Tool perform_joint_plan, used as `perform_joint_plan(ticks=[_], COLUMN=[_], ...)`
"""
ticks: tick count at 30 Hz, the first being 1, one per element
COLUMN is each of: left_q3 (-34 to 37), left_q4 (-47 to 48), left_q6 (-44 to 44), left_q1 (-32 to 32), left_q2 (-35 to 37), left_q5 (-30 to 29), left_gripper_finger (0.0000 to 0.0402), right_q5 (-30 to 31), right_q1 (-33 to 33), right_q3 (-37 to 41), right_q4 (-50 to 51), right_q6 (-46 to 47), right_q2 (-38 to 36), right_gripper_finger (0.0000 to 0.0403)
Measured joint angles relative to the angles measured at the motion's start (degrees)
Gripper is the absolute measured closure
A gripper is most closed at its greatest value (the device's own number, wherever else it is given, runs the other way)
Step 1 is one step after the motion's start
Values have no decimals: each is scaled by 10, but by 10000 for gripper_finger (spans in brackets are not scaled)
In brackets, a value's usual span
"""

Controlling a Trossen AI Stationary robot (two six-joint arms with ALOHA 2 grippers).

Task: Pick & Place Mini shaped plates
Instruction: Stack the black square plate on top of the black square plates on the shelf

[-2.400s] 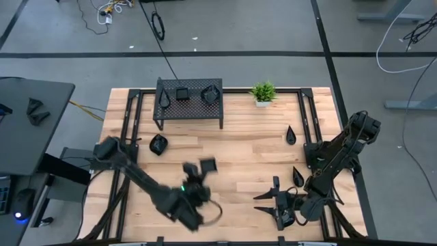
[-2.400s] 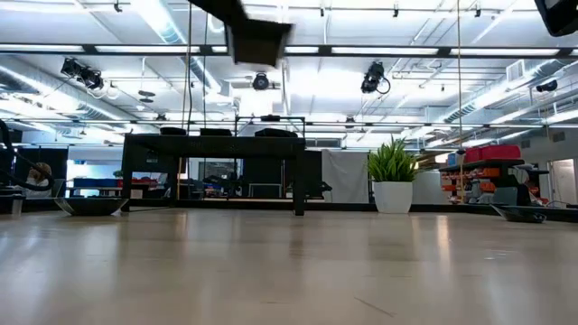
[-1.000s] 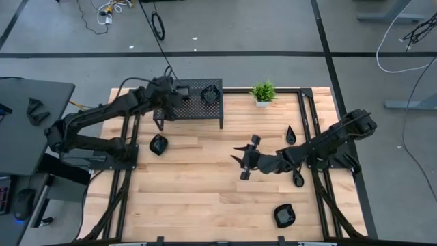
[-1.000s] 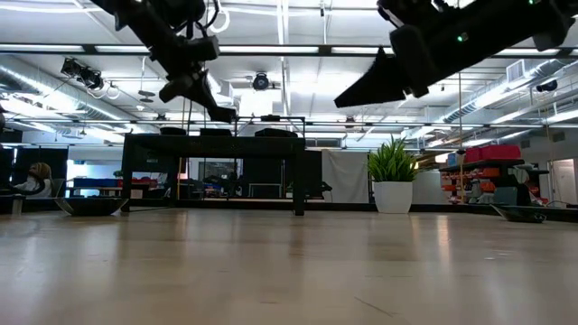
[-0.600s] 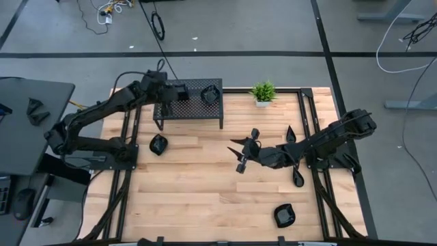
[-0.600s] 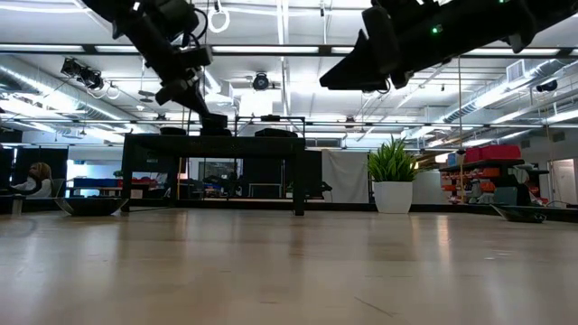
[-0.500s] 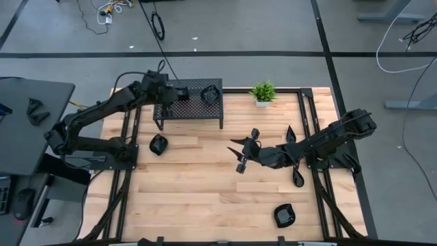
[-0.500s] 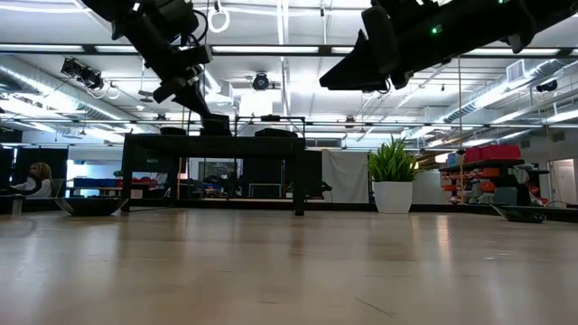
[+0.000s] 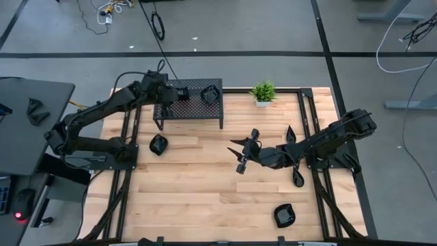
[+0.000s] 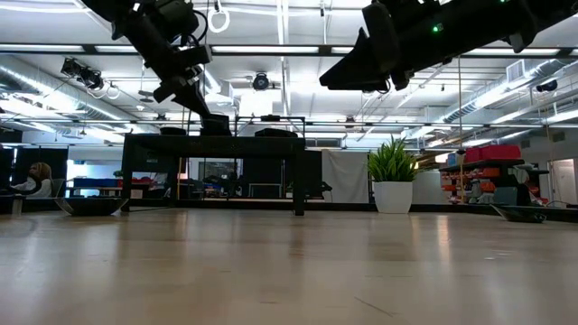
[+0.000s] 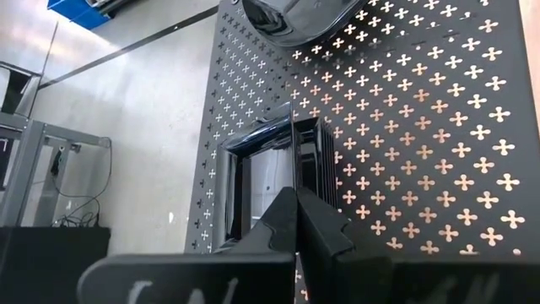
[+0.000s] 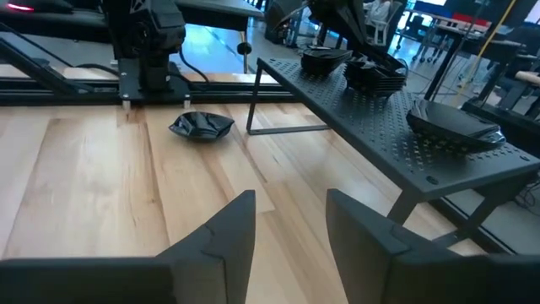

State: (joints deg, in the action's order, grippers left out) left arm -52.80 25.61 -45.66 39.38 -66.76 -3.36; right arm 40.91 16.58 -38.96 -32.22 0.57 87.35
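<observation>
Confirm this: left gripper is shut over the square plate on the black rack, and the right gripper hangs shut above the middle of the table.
One part is wrong: the right gripper is open, its fingers spread apart in the high view and the right wrist view. The rest holds: the left gripper is shut over the square plate on the black rack.

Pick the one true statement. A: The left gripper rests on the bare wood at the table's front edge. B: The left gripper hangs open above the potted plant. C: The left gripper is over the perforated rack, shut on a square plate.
C. The high view puts the left gripper over the rack, and its wrist view shows the fingers closed on the square plate's rim.
</observation>
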Motion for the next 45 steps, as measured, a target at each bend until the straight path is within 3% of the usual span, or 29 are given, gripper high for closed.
perform_joint_plan(ticks=[15,27,35,40,45], left_q3=[0,0,-4,-54,-88], left_q4=[-23,-24,-13,33,35], left_q6=[-45,-32,-30,9,76], left_q1=[4,3,1,2,6], left_q2=[-28,-41,-41,-41,-41], left_q5=[5,-44,-41,12,41], left_gripper_finger=[399,394,305,247,244], right_q5=[0,0,0,0,0], right_q1=[0,0,0,0,0], right_q3=[0,0,0,0,0], right_q4=[-16,-18,-18,-18,-18], right_q6=[-22,-26,-12,-10,-10], right_q2=[0,0,0,0,0], right_gripper_finger=[255,255,255,255,255])
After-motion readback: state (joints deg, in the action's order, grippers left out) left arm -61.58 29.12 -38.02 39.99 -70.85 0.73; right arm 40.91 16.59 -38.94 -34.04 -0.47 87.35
